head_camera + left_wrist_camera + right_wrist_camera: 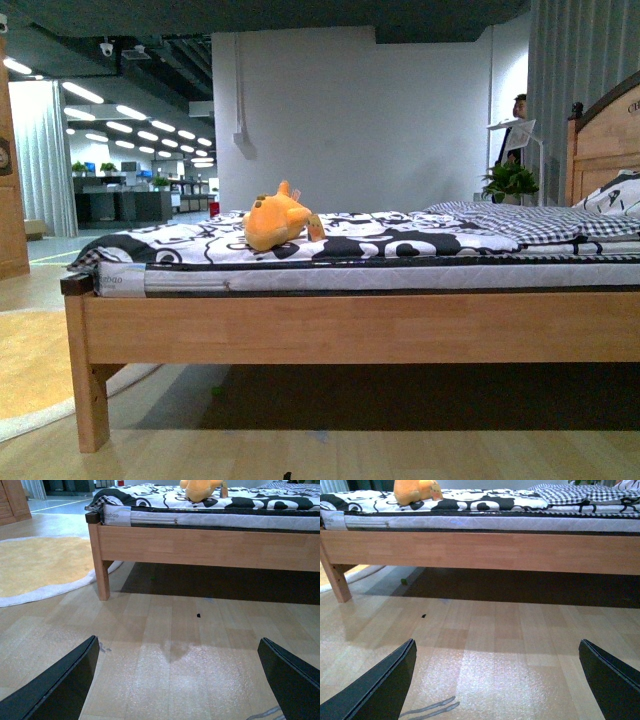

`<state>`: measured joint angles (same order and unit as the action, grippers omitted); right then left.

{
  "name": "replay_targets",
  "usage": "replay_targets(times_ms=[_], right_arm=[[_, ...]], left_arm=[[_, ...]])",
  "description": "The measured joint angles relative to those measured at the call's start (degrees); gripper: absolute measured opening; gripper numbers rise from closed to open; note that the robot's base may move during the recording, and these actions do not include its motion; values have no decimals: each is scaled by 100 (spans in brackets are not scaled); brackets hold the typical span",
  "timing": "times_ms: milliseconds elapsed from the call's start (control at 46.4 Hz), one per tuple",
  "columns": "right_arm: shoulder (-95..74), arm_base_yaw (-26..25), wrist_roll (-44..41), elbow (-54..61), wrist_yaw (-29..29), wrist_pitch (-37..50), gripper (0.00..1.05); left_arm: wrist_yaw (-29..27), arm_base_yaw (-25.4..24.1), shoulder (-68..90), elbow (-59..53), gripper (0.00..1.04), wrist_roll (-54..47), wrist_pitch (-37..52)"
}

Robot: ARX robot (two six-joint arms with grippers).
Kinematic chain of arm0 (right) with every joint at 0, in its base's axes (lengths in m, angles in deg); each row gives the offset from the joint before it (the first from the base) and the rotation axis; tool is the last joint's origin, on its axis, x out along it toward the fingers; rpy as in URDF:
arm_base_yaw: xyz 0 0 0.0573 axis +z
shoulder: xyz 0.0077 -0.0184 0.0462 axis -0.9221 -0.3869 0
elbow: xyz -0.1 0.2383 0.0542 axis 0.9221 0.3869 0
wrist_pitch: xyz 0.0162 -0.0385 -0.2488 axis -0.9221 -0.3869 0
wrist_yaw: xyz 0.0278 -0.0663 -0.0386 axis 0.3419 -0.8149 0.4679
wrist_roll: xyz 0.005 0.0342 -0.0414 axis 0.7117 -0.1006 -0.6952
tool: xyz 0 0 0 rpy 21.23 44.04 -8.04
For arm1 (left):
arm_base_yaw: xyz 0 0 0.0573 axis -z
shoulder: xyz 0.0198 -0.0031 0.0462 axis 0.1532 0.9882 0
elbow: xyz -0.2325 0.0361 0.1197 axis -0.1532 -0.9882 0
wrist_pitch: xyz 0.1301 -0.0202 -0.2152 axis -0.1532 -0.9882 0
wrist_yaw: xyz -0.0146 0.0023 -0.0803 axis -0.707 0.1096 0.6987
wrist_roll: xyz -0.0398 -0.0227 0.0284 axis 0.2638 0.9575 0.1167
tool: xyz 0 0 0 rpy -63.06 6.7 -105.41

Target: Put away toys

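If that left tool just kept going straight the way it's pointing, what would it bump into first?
Most likely the wooden floor, since the left tool, open and empty, looks angled slightly down. If it runs flatter than it seems, the bed's wooden side rail comes first.

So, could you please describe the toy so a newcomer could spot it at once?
Start at the wooden bed that fills the front view. On its black-and-white cover, toward the foot end, lies the toy. It alone is orange-yellow and rounded, with a pale tag.
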<state>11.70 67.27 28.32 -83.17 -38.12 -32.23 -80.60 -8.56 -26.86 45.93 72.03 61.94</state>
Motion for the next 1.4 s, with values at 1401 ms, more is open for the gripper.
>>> replay_targets(times_ms=[1401], right_arm=[[0, 0, 0, 0, 0, 0, 98]], left_arm=[[0, 0, 0, 0, 99, 0, 0]])
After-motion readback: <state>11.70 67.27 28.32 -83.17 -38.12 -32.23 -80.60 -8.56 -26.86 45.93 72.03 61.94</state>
